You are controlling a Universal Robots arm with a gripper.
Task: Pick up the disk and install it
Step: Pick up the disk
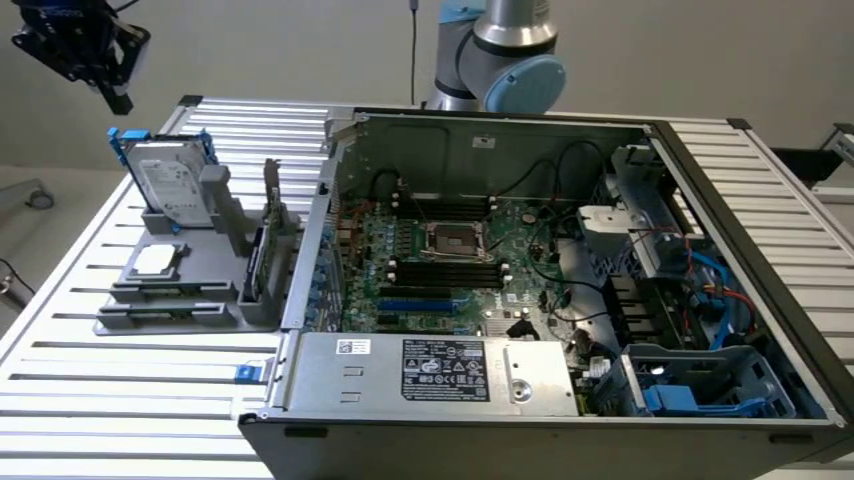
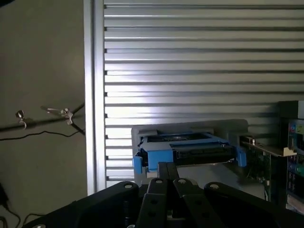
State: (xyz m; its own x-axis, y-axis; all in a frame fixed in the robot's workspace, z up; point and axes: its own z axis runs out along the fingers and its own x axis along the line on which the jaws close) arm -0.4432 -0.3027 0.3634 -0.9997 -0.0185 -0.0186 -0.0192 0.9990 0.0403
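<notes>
While its two black fingers are pressed together with nothing between them, the black pincer hangs in the air over the far corner of the slatted aluminium table, at ten o'clock in the exterior view. Toward five o'clock from it, and clear of it, the flat silver-grey metal disk with blue plastic rails stands on edge in a grey plastic rack. At three o'clock from the rack sits the open grey metal computer case.
</notes>
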